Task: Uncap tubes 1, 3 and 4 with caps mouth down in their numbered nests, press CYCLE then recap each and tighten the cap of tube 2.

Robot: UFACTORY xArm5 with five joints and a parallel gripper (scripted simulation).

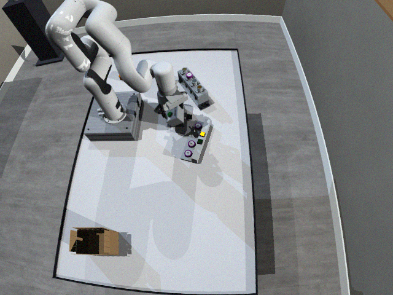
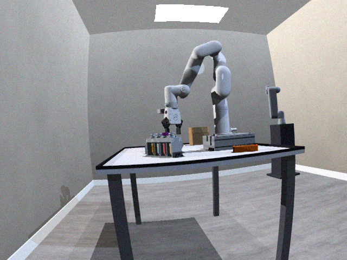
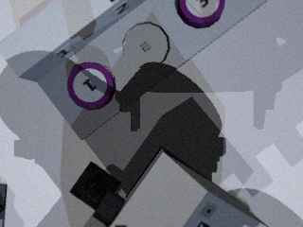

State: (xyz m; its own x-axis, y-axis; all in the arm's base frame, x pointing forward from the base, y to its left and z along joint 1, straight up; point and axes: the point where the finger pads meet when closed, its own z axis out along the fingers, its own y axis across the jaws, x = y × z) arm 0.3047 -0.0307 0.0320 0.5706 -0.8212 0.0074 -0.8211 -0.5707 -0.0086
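Cap tray: grey block near the middle of the white mat, just beside the key housing. Three purple-ringed caps lie in its nests: cap 1 in nest 1, cap 3 in nest 3, and a third cap in the end nest. Nest 2 holds no cap. The amber lamp glows; the green lamp beside it is dark.

Decapping station: grey rack farther back on the mat, apart from the tray. One tube carries a purple cap; the other tube mouths look uncapped.

Key housing: grey box at the tray's far end, under the wrist; a green key shows on top.

Gripper: fingers spread fully wide, nothing between them, hanging above the tray's nest-1 end.

Arm base: grey plinth left of the tray.

Cardboard box: open, at the mat's near left corner.

Orange block: on the table edge, beside the base.
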